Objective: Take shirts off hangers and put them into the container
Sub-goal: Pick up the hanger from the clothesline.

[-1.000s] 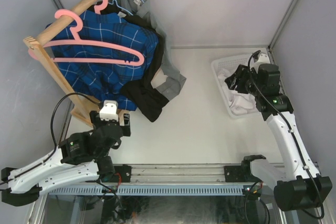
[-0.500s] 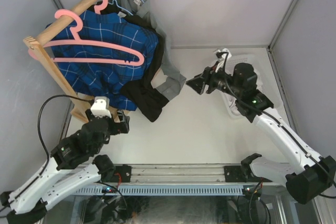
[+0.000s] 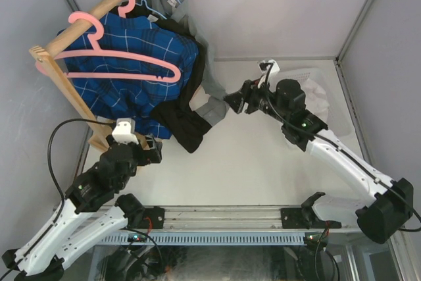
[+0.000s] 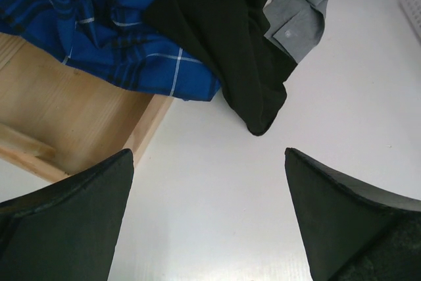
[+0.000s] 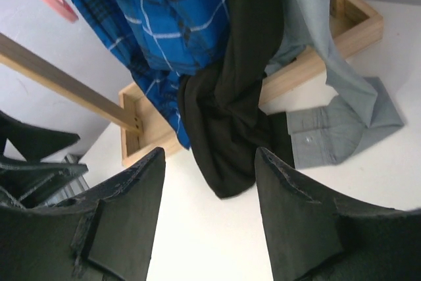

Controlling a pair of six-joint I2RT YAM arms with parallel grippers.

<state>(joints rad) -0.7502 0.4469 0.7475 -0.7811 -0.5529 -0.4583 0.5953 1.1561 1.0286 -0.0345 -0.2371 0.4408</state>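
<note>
Left gripper (image 4: 207, 156) and right gripper (image 5: 209, 153) are both spread apart, holding nothing. Blue plaid shirt (image 3: 131, 64), black shirt (image 3: 181, 123) and grey shirt (image 3: 214, 100) hang on the wooden rack (image 3: 66, 93). White shirt (image 3: 322, 100) lies in the basket (image 3: 314, 72).

Black shirt (image 3: 181, 123) beside blue plaid shirt (image 3: 125, 95)

A smooth white table (image 3: 250, 162) is boxed in by plain pale grey panels: a back wall (image 3: 276, 11), a left wall (image 3: 26, 136) and a right wall (image 3: 395, 51). Thin metal posts (image 3: 360, 14) mark the far corners. A light wooden rack (image 3: 66, 93) stands at the left. A metal rail (image 3: 223, 216) runs along the near edge. The light is even and the shadows soft.
</note>
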